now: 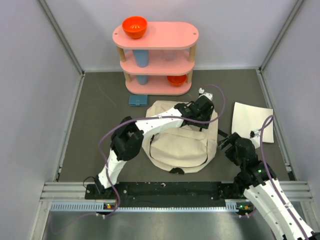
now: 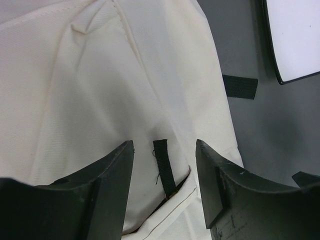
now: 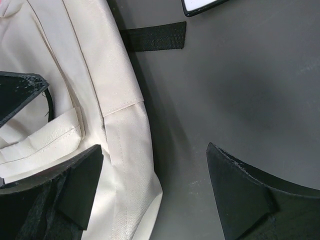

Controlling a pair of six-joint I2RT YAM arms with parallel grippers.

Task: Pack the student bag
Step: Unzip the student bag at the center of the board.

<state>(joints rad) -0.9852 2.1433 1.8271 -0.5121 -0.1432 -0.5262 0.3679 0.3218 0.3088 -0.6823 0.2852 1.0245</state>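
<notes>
Top external view: the bag [image 1: 180, 145] is lying flat on the grey table [image 1: 95, 130], around the middle, on the near side of the pink shelf [image 1: 157, 55]. I'm reaching my left arm across the canvas, and my left gripper [image 1: 202, 107] is hanging over the bag's far right corner. From the left wrist camera, my fingers [image 2: 100, 180] are standing apart and pointing down at the cream cloth. A short black tab [image 2: 162, 167] is showing in the gap between them, touching neither one, so I'm gripping nothing on that side. My right gripper [image 1: 226, 142] is hovering at the bag's right edge with its jaws spread wide. In the right wrist view, one finger is sitting over the canvas seam and the other over bare table. A black strap [image 3: 155, 36] is poking out from the bag's side onto the table. The white sheet [image 1: 254, 121] is lying to the right of the bag, apart from it.
</notes>
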